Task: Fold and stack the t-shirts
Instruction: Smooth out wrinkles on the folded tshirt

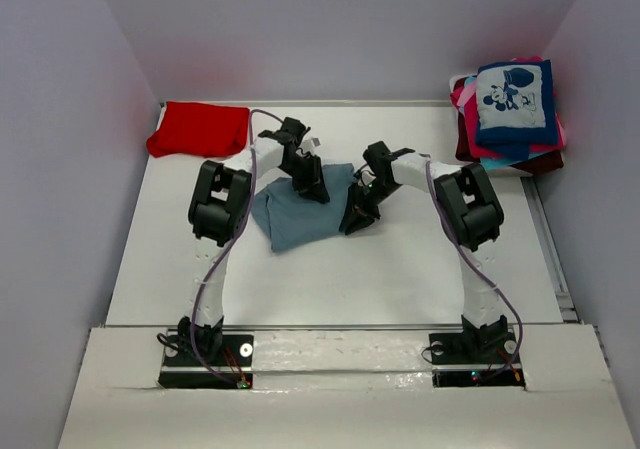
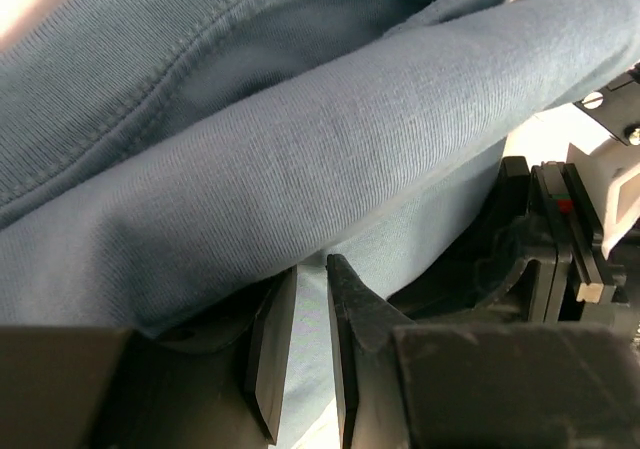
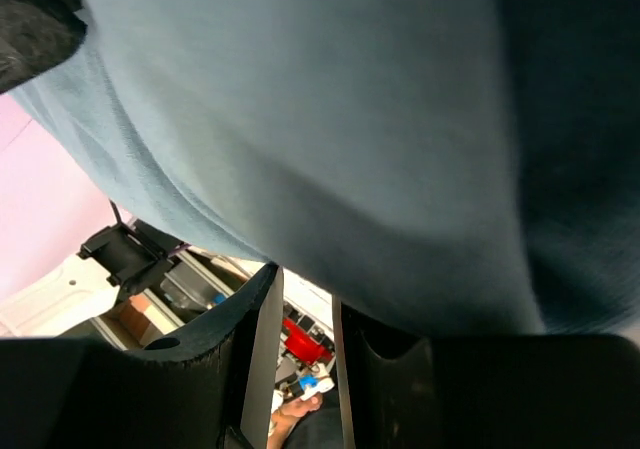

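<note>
Your left gripper (image 2: 312,269) is part open at the grey-blue t-shirt (image 1: 295,221). It drapes over your right gripper (image 3: 305,289); can't tell if that one grips.

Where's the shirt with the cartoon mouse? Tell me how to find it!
Look at the white table, then by its far right corner, where a pile of folded shirts sits. The mouse shirt lies on top. It is the only navy one with a picture; those underneath look plain.

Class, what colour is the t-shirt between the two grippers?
The t-shirt is grey-blue; left wrist view.
</note>
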`<act>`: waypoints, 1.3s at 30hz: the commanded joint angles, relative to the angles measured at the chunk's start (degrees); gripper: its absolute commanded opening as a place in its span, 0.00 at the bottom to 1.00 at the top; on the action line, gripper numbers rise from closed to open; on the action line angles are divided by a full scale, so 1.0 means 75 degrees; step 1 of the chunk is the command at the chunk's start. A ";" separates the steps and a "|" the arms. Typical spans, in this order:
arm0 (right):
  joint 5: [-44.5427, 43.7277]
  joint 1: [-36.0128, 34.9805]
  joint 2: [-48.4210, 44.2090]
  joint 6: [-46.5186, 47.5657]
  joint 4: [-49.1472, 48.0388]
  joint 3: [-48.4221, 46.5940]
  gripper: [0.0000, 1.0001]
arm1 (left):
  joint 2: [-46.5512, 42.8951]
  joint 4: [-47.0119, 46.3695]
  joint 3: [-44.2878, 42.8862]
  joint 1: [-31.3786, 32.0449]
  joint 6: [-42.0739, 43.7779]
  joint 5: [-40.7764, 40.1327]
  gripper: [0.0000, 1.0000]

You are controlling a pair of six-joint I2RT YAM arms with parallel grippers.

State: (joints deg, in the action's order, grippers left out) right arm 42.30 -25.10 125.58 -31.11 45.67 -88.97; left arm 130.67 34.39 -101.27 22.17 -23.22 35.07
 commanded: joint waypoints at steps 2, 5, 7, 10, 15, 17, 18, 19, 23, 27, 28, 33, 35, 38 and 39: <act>-0.0121 -0.0005 0.0424 0.0082 0.0028 -0.0372 0.32 | -0.0312 0.0289 0.0412 -0.0542 0.0015 -0.1429 0.33; -0.0109 -0.0005 0.0471 0.0094 0.0004 -0.0360 0.33 | -0.0466 0.0278 0.0565 -0.0765 -0.0021 -0.1594 0.33; -0.0133 -0.0005 0.0506 0.0129 0.0063 -0.0372 0.32 | -0.0489 0.0278 0.0589 -0.0835 0.0014 -0.1478 0.34; -0.0051 -0.0005 0.0401 0.0164 0.0133 -0.0500 0.33 | -0.0454 0.0254 0.0542 -0.0835 0.0178 -0.1207 0.34; -0.0343 -0.0005 -0.0044 0.0375 0.0741 -0.1670 0.33 | -0.0361 0.0406 0.0378 -0.0671 0.0354 -0.1137 0.34; -0.0391 -0.0005 -0.0056 0.0480 0.1139 -0.2104 0.33 | -0.0279 0.0558 0.0285 -0.0589 0.0541 -0.1160 0.34; -0.0391 -0.0005 -0.0045 0.0504 0.1257 -0.2303 0.33 | -0.0244 0.0617 0.0261 -0.0473 0.0623 -0.1160 0.34; -0.0344 -0.0005 -0.0033 0.0527 0.1374 -0.2665 0.33 | -0.0232 0.0722 0.0226 -0.0356 0.0740 -0.1207 0.34; -0.0344 -0.0005 -0.0080 0.0516 0.1563 -0.3230 0.33 | -0.0138 0.0805 0.0132 -0.0191 0.0870 -0.1219 0.34; -0.0473 -0.0005 0.0107 0.0527 0.1703 -0.3617 0.33 | -0.0114 0.0898 0.0050 0.0089 0.0975 -0.1137 0.34; -0.0484 -0.0005 0.0224 0.0516 0.1727 -0.3676 0.33 | -0.0103 0.0934 0.0038 0.0090 0.0987 -0.1125 0.33; -0.0660 -0.0005 0.0447 0.0551 0.1715 -0.3817 0.33 | -0.0231 0.0946 0.0143 0.0501 0.0999 -0.1067 0.34; -0.0707 -0.0005 0.0471 0.0574 0.1704 -0.3806 0.33 | -0.0394 0.0934 0.0272 0.0594 0.0975 -0.1008 0.34; -0.0719 -0.0005 0.0494 0.0609 0.1669 -0.3700 0.33 | -0.0606 0.0887 0.0425 0.0782 0.0963 -0.0786 0.34; -0.0719 -0.0005 0.0494 0.0609 0.1610 -0.3607 0.33 | -0.0746 0.0887 0.0506 0.0875 0.0929 -0.0832 0.34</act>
State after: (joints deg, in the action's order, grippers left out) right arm 37.54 -25.06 128.70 -27.66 57.30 -115.07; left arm 128.14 38.39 -100.18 26.52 -17.52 28.93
